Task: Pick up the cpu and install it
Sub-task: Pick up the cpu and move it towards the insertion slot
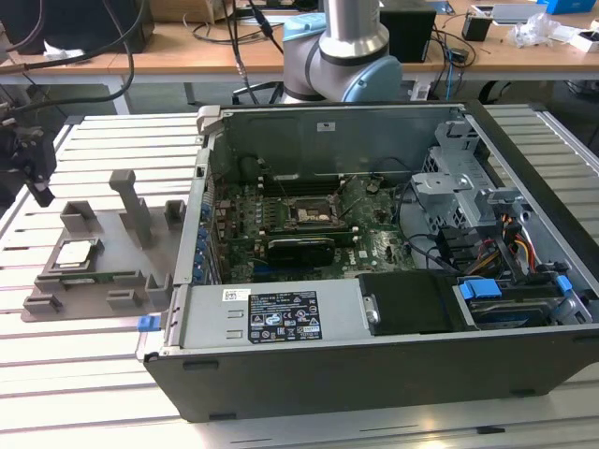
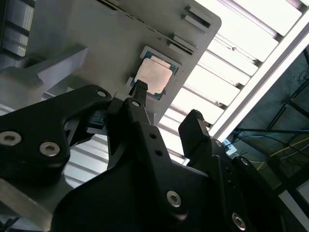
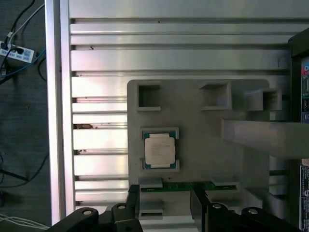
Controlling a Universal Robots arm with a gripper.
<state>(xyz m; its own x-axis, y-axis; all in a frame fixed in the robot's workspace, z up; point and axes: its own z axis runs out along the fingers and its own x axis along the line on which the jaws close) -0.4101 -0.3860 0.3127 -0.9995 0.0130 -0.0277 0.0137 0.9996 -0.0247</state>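
Nearest the camera in the exterior view stood the dark outer wall of an open computer case (image 1: 374, 374), lying on its side on a slatted metal desk (image 1: 75, 383). Inside it lay a green motherboard (image 1: 374, 245) with a dark, metal-framed socket (image 1: 309, 213) near its middle. Toward the exterior view's left, just beside the case, a grey holder tray (image 1: 117, 234) rested on the desk. The cpu (image 1: 77, 253) lay flat in a recess of that tray, silvery top upward. The claw (image 1: 41, 192) hung at the exterior view's left edge, above the desk and clear of the cpu. The grey arm (image 1: 348, 42) rose behind the case.

In the second wrist view the black claw (image 2: 167, 99) was closest, its two fingers (image 2: 145, 125) spread with an open gap and nothing between them. Beyond them the cpu (image 2: 153, 76) sat in its square seat on the tray (image 2: 96, 29), untouched, and the pale slats of the desk (image 2: 231, 63) ran alongside.

In the first wrist view the released claw (image 3: 164, 193) came first, both fingertips (image 3: 134, 193) apart and holding nothing. The cpu (image 3: 160, 150) rested in the tray (image 3: 203, 121) recess, framed by small corner tabs, close to the fingertips but not touching them. A thin green circuit strip (image 3: 188, 185) lay in a slot between the cpu and the claw. The desk (image 3: 169, 53) showed beyond the tray.
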